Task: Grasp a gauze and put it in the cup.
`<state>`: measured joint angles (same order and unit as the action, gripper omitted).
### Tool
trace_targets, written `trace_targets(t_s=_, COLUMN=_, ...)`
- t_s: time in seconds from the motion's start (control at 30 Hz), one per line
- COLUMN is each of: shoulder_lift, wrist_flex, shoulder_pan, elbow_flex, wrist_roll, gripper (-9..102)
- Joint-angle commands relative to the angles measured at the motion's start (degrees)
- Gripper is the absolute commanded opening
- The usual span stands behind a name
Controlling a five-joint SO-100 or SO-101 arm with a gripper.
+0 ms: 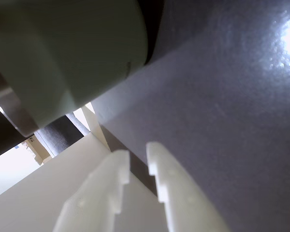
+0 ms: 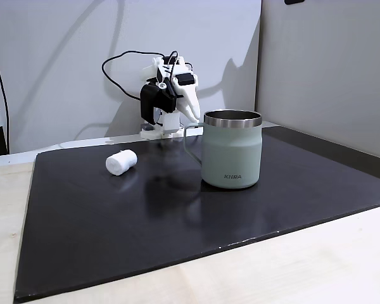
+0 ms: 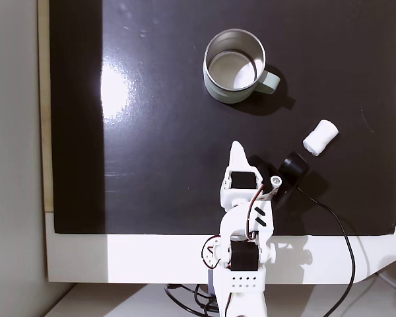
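Nothing done yet. White plastic claw [image 1: 137, 159] nearly closed, holding nothing. Small white fabric gauze roll [image 3: 320, 137] lying aside of claw; sage-green steel-rimmed cup [image 3: 232, 67] ahead, empty. Grasp and placement outstanding.

From above, bare mat [image 3: 152, 132] lies between my gripper [image 3: 236, 146] and the gauze [image 3: 320, 137] at three o'clock; the cup [image 3: 234, 66] stands at twelve.

gauze [image 3: 320, 137] right of cup [image 3: 233, 66] | both on mat [image 3: 152, 165]
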<state>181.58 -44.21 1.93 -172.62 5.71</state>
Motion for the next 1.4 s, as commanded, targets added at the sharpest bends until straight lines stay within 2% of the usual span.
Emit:
trace_targets(t_s=0.0, shoulder_lift=0.44, wrist_flex=1.67, shoulder_pan=-4.13, elbow_flex=0.44, wrist_roll=-8.00, gripper=0)
trace_targets(t_s=0.53, shoulder_lift=0.44, wrist_flex=1.32, shoulder_pan=-3.78, elbow_flex=0.62, wrist_roll=-7.65, gripper=0)
trace_targets(t_s=0.83, shoulder_lift=0.44, wrist_flex=-8.70, shoulder_pan=-3.52, elbow_flex=13.45, wrist_roll=-9.32, gripper=0)
trace_targets(t_s=1.03, shoulder_lift=-5.98, wrist_flex=-14.24, shoulder_pan=-0.70, elbow_flex=25.14, wrist_roll=-11.69, gripper=0)
trace_targets(t_s=1.17, shoulder_lift=-9.14, wrist_flex=-20.83, shoulder_pan=0.53, elbow_flex=33.66, wrist_roll=-16.61, gripper=0)
trace_targets(t_s=1.37, shoulder_lift=-9.23, wrist_flex=-32.43, shoulder_pan=2.64, elbow_flex=42.19, wrist_roll=-35.77, gripper=0)
